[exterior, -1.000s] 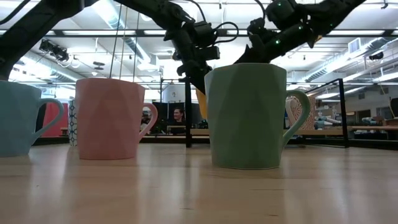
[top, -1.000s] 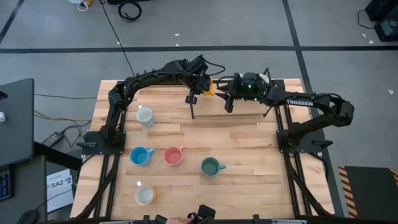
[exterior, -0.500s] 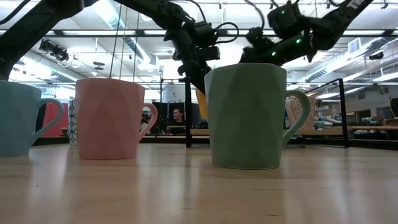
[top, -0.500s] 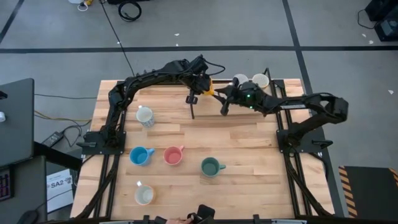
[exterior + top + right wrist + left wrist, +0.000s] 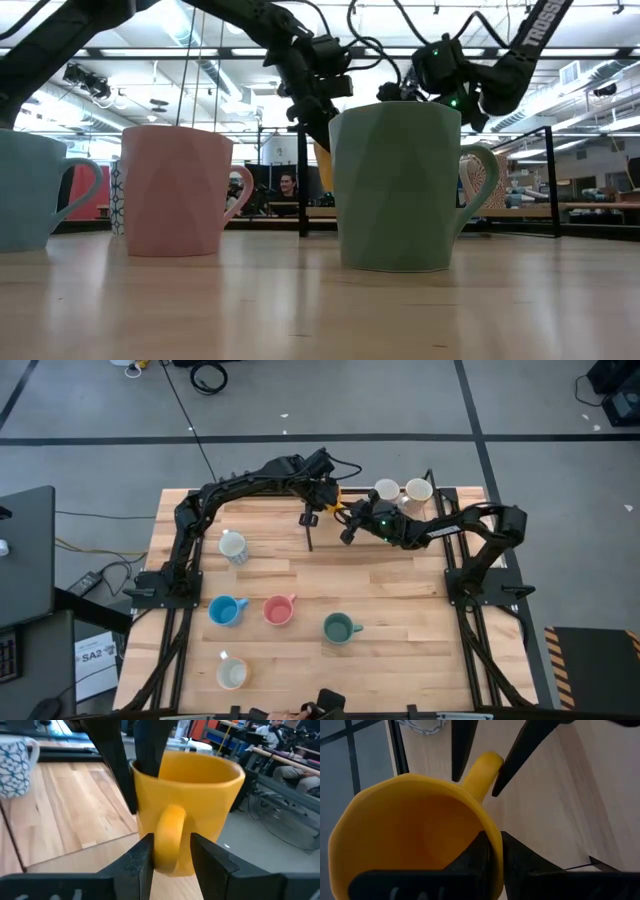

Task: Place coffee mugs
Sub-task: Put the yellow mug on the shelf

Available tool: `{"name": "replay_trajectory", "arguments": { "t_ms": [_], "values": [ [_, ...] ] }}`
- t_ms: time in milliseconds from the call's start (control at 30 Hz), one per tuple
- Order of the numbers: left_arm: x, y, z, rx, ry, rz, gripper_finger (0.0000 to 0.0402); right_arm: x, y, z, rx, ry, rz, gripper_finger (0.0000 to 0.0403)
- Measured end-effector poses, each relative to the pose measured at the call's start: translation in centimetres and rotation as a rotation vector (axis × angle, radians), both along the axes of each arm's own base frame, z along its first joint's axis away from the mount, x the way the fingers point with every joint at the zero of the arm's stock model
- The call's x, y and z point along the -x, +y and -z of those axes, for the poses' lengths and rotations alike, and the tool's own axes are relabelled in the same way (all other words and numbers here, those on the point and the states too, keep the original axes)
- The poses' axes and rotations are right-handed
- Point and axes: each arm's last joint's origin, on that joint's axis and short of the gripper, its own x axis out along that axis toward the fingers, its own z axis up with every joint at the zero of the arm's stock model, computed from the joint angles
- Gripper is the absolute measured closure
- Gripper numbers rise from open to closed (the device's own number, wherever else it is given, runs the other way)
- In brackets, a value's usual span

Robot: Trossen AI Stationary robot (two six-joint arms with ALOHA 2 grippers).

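Right tool (image 5: 170, 852) advanced, prongs now straddling orange mug (image 5: 187, 805) handle; left tool (image 5: 492, 852) clamped on rim.

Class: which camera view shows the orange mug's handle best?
The right wrist view: the orange mug faces it, its handle between the right gripper's open fingers. The left wrist view shows the handle behind the rim; the high view a sliver; the low view hides it.

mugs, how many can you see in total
8. Orange ceramic mug held above the far edge; two white mugs beside it; patterned white mug left; blue, pink, green in a row; cream nearest. None seem hidden.
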Motion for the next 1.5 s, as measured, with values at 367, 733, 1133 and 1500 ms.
{"name": "replay_trajectory", "arguments": {
  "t_ms": [367,733,1133,1500],
  "values": [
    [0.02,-0.02,0.01,0.002,0.002,0.004,0.0363,-0.3,-0.01,1.06,-0.023,0.026,-0.033,0.0271],
    [-0.03,0.02,-0.02,-0.002,-0.004,0.002,0.0363,-0.25,-0.05,0.96,-0.028,0.005,0.03,0.0327],
    [-0.09,0.05,-0.06,-0.004,-0.012,-0.003,0.035,-0.24,-0.07,0.97,-0.082,-0.041,0.051,0.0343],
    [-0.09,0.06,-0.11,-0.008,-0.013,-0.006,0.032,-0.2,-0.09,1.02,-0.11,-0.057,0.064,0.0345]
  ]
}}
